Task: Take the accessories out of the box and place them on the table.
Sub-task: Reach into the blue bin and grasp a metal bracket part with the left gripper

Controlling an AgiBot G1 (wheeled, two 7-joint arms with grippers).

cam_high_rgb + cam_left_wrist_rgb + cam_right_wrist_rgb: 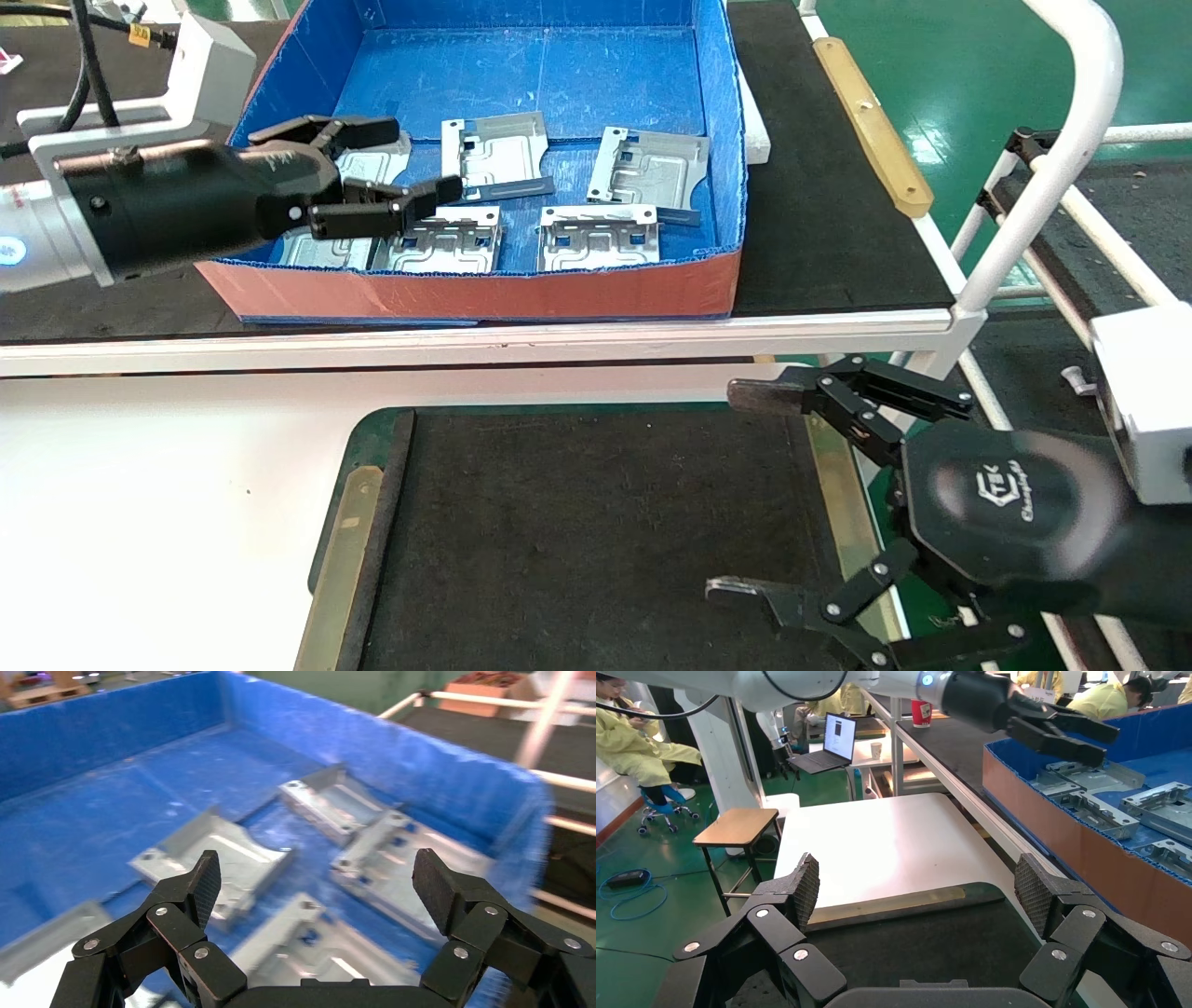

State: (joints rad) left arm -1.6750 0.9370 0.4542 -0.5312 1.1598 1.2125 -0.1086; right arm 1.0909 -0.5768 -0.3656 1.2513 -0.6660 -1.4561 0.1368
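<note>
In the upper left of the head view the left gripper (396, 158) hangs spread and empty over the brackets (494, 154) lying flat in the near half of the box (484, 294). At lower right the right gripper (745, 494) waits, spread wide and empty, over the right edge of the table (596, 540).

Right tool (916, 899) spread wide above table (933, 945) edge; left tool (1081, 738) over box (1081, 860) holding accessories (1098, 811).
</note>
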